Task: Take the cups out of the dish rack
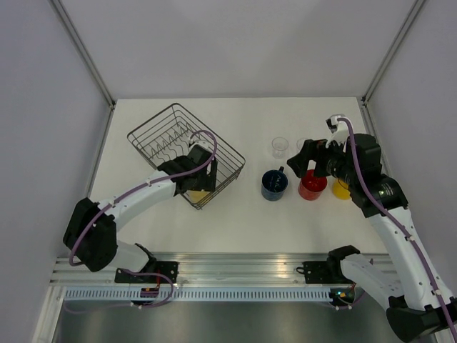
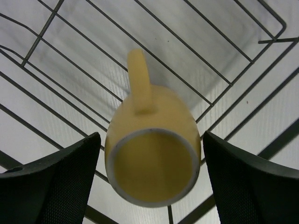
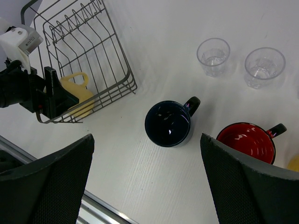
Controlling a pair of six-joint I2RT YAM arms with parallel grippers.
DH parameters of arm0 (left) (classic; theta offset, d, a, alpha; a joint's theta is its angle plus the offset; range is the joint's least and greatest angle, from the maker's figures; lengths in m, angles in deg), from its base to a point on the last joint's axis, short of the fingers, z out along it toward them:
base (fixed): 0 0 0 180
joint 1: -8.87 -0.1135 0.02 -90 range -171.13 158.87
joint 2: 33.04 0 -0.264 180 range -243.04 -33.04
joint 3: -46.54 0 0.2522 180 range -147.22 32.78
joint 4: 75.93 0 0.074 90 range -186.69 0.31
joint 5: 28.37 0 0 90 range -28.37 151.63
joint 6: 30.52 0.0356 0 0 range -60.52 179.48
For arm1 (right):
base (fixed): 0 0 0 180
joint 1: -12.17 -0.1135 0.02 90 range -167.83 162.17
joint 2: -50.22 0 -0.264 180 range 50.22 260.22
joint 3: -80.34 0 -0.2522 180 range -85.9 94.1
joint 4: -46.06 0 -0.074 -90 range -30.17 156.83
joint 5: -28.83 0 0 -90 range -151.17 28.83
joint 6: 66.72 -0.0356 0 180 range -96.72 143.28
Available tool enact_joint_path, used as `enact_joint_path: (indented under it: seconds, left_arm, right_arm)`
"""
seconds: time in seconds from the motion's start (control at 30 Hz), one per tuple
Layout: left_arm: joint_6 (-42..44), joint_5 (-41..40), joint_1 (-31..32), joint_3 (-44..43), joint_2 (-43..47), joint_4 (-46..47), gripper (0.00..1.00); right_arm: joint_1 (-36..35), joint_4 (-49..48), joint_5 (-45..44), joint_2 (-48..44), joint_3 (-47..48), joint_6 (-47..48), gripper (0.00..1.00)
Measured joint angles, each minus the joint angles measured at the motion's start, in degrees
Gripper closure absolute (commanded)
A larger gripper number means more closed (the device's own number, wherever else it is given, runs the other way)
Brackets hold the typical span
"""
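Note:
The dish rack [image 1: 153, 136] stands at the table's left. One pale cream-yellow mug [image 2: 152, 154] lies on its side in the rack's near corner [image 1: 198, 194], mouth toward the left wrist camera, handle up. My left gripper [image 2: 149, 186] is open inside the rack, one finger on each side of this mug [image 1: 205, 182]. The dark blue mug [image 1: 274, 184], the red mug [image 1: 312, 186] and the orange-yellow mug [image 1: 341, 189] stand upright on the table to the right. My right gripper [image 3: 147, 186] is open and empty, above the table near the blue mug [image 3: 168, 123].
Two clear tumblers [image 3: 213, 56] [image 3: 264, 66] stand behind the mugs; a third shows in part. The red mug [image 3: 246, 142] is at the right. The rack's wire walls [image 2: 243, 70] close round my left gripper. A metal rail [image 1: 235, 261] runs along the near edge.

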Motion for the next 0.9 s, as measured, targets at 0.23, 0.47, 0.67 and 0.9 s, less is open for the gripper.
enact_joint_path:
  seconds: [0.23, 0.47, 0.67, 0.9]
  left_arm:
    - [-0.02, -0.20, -0.96, -0.02, -3.28, 0.42, 0.17]
    - [0.11, 0.52, -1.60, -0.09, -3.45, 0.31, 0.69]
    - [0.09, 1.29, -1.75, -0.09, -1.81, -0.74, 0.98]
    - [0.00, 1.03, -1.75, -0.09, 8.74, -1.46, 0.98]
  right_arm:
    - [-0.28, -0.35, 0.20, 0.02, -0.85, 0.00, 0.02]
    - [-0.37, -0.50, 0.20, 0.02, -0.85, 0.00, 0.02]
    - [-0.37, -2.34, 1.29, -0.07, -1.77, -0.15, 0.02]
    - [-0.92, -7.06, 5.99, 0.55, -6.21, -2.75, 0.02]
